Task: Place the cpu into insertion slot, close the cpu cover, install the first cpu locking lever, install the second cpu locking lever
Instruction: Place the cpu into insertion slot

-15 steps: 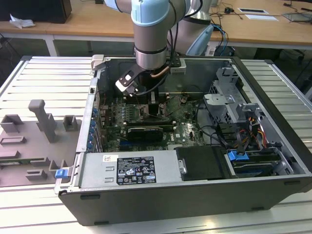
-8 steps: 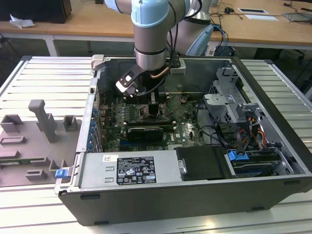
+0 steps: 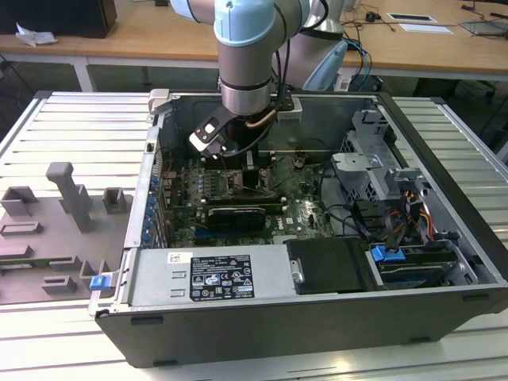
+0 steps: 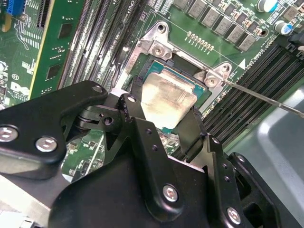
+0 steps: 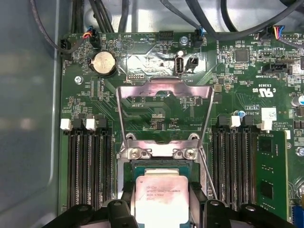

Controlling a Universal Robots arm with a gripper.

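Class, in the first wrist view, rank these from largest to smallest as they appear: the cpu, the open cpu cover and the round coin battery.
1. cpu cover, the raised silvery frame.
2. cpu, though the picture's edge cuts it off, so its full extent is unsure.
3. coin battery, clearly the smallest.

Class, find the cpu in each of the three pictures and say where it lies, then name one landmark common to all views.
Exterior view: cannot tell; the arm covers that part of the green motherboard.
First wrist view: the cpu sits between the jaws, next to the socket's screwed bracket.
Second wrist view: the cpu is between the jaws, beside that bracket.
Shared landmark: the green motherboard.
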